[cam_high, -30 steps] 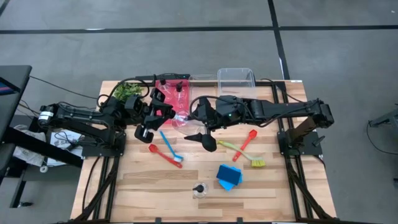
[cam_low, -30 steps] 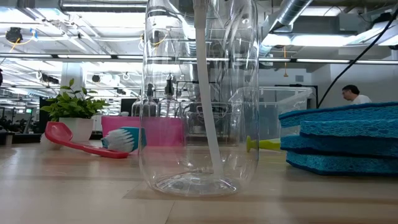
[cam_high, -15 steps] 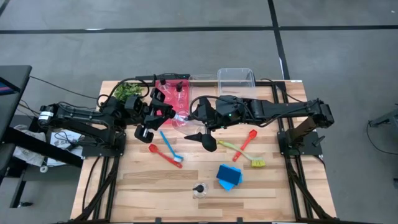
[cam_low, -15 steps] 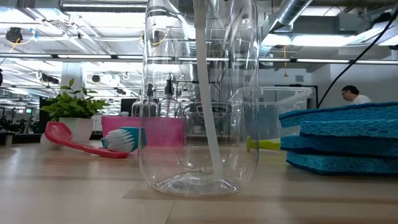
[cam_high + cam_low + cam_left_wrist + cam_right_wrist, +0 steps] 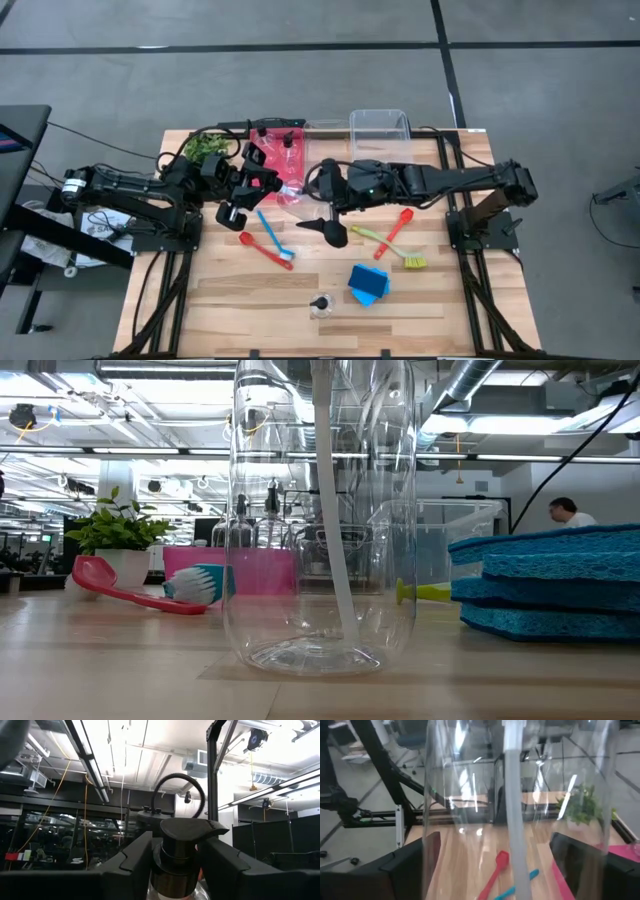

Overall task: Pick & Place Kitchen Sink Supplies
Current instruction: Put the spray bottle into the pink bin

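We see the left gripper (image 5: 268, 183) clamped on the black pump cap of a small clear plastic bottle (image 5: 288, 192), which hangs sideways above the wooden bench (image 5: 240, 290) at about its eleven o'clock region, just in front of the pink-red plastic bin (image 5: 280, 150); in the left wrist view the two dark fingers (image 5: 131, 857) press against either side of the cap. The right gripper (image 5: 322, 180) sits at the bottle's other end with its fingers (image 5: 405, 865) spread wide around the clear body, and we cannot tell whether they touch it. Another clear bottle with a black cap (image 5: 321, 305) stands upright near the bench's six o'clock edge, filling the low view (image 5: 322, 510). Just toward three o'clock from it lies a stack of blue rectangular sponges (image 5: 368, 284). A red spoon and a blue-handled brush with whitish bristles lie left of centre, and a red spoon (image 5: 398, 229) crosses a yellow-green brush (image 5: 392, 248) right of centre. A leafy green plant (image 5: 206, 147) stands at ten o'clock, and a clear plastic bin (image 5: 380, 126) at one o'clock.
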`<state>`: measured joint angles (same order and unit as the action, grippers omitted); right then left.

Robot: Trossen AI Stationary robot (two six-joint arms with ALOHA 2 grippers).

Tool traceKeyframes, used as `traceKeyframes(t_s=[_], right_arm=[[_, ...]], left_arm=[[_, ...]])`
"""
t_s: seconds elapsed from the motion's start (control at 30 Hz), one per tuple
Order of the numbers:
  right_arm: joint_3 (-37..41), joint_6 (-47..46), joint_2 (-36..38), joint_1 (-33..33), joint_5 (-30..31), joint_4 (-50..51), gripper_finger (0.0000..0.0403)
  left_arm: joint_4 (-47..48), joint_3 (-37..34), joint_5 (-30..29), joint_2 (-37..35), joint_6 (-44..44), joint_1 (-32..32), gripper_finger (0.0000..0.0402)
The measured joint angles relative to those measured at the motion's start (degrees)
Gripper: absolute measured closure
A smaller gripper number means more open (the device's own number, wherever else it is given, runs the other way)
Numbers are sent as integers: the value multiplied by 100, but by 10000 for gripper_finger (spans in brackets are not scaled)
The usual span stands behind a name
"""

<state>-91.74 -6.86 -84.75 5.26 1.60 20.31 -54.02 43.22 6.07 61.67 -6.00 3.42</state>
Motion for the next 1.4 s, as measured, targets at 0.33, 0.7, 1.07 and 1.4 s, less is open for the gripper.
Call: traceKeyframes(t_s=[0.33,0.7,1.07,1.4], right_arm=[[0,250,37,78,40,88,11],[-1,250,279,72,40,306,5],[-1,282,390,72,12,341,4],[-2,294,391,72,-1,339,3]], left_arm=[[-2,0,2,0,15,2,250],[-8,0,2,0,17,4,253],[-9,0,2,0,17,4,258],[-9,0,2,0,15,2,260]])
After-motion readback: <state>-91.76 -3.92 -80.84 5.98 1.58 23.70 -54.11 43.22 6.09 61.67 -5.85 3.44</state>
